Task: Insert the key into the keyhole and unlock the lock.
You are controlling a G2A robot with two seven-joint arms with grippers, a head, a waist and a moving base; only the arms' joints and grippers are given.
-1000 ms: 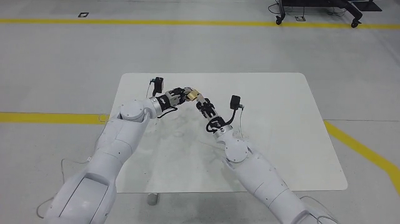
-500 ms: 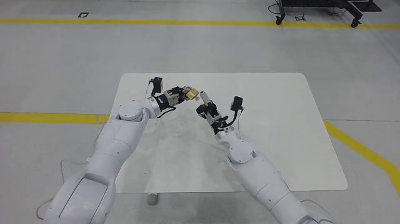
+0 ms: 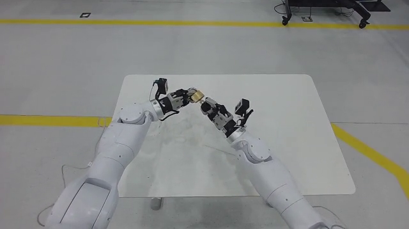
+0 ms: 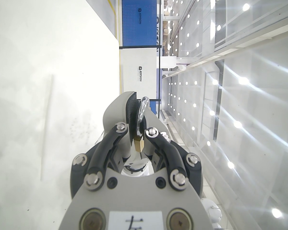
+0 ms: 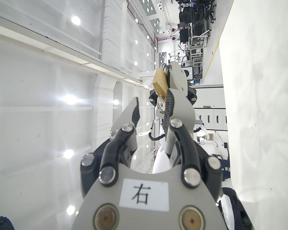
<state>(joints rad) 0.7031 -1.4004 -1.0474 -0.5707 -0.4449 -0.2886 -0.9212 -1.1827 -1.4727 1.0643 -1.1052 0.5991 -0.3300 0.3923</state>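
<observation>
Left gripper (image 3: 190,96) clamps the brass padlock (image 3: 197,94) in the air above the white table (image 3: 287,139), toward its far middle. A silver key (image 5: 161,105) seems seated in the padlock's keyhole, so insertion looks done. Right gripper (image 3: 206,106), at five o'clock of the padlock, has its jaws spread, one finger beside the key. What is left, I judge, is gripping the key and turning it; whether the shackle is free I cannot tell.
</observation>
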